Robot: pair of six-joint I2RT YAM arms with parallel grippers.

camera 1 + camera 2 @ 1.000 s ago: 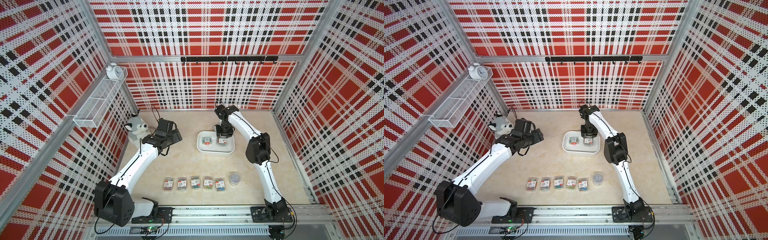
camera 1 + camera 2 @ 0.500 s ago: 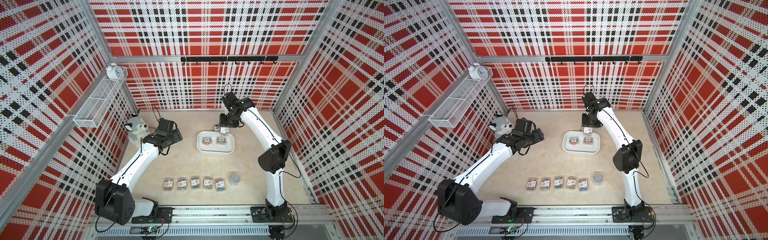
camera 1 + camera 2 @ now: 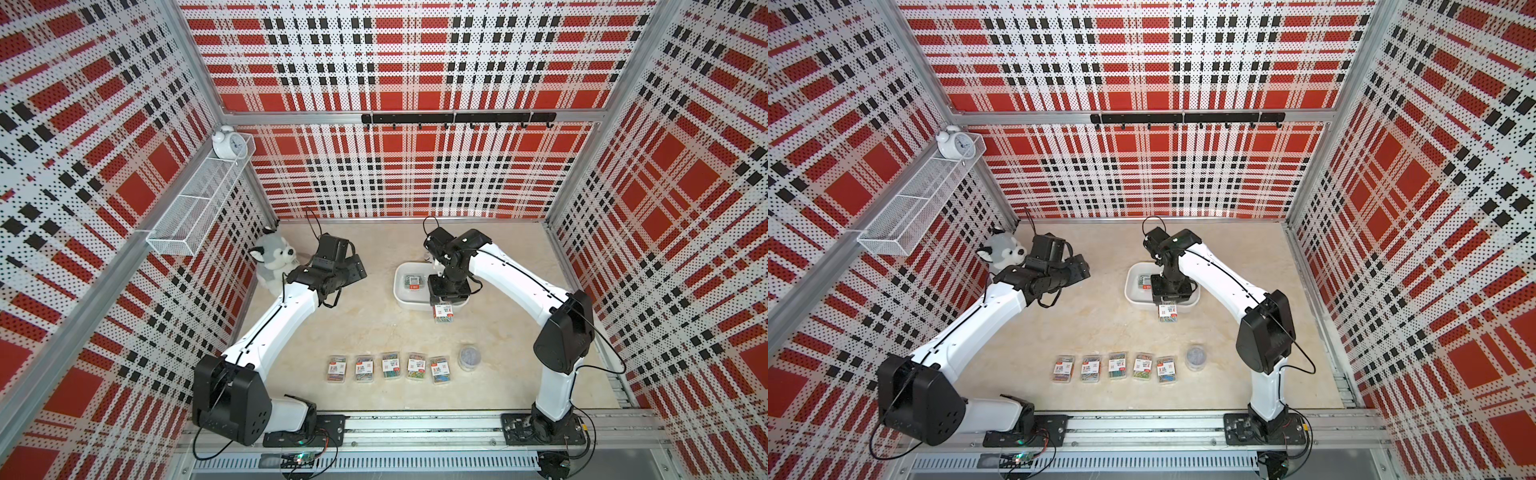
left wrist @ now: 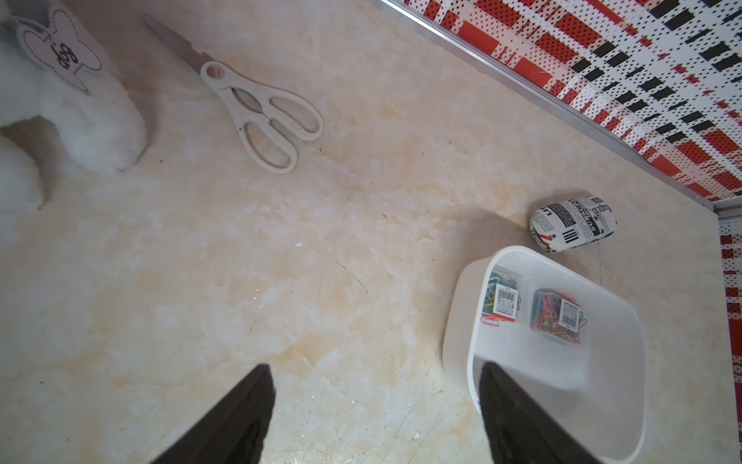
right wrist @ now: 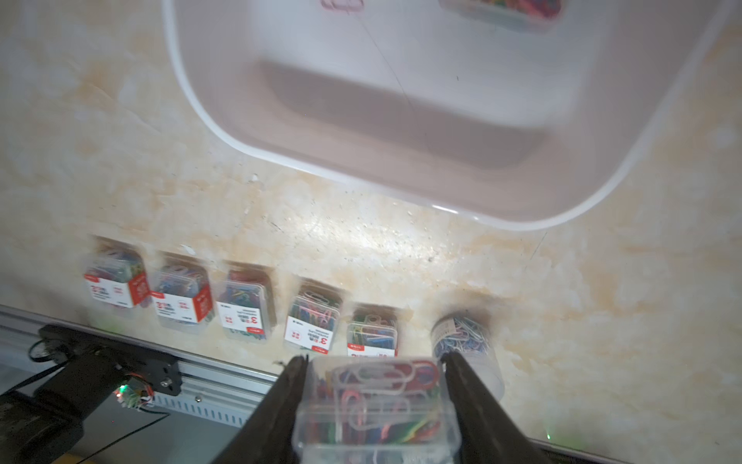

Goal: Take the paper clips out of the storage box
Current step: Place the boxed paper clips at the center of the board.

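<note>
The storage box [image 3: 398,286] is a white low-walled bin at mid table, showing in both top views [image 3: 1130,286]. Two clear cases of paper clips [image 4: 502,299] [image 4: 556,315] lie inside it. My right gripper [image 5: 374,357] is shut on another clear case of coloured clips [image 5: 375,405], held above the table just in front of the box's near rim [image 3: 443,312]. Several cases [image 3: 390,368] lie in a row near the front, with a round tub of clips [image 3: 469,356] at the row's right end. My left gripper [image 4: 374,365] hangs open and empty, left of the box.
A plush husky [image 3: 272,257] sits at the left wall beside my left arm. White scissors [image 4: 257,108] lie near it. A printed pouch [image 4: 572,223] lies behind the box. A wire basket [image 3: 199,208] with an alarm clock [image 3: 227,143] hangs on the left wall.
My right gripper rose out of the box with a case and carried it from the box's back to just past its near rim. The left arm has stayed still.
</note>
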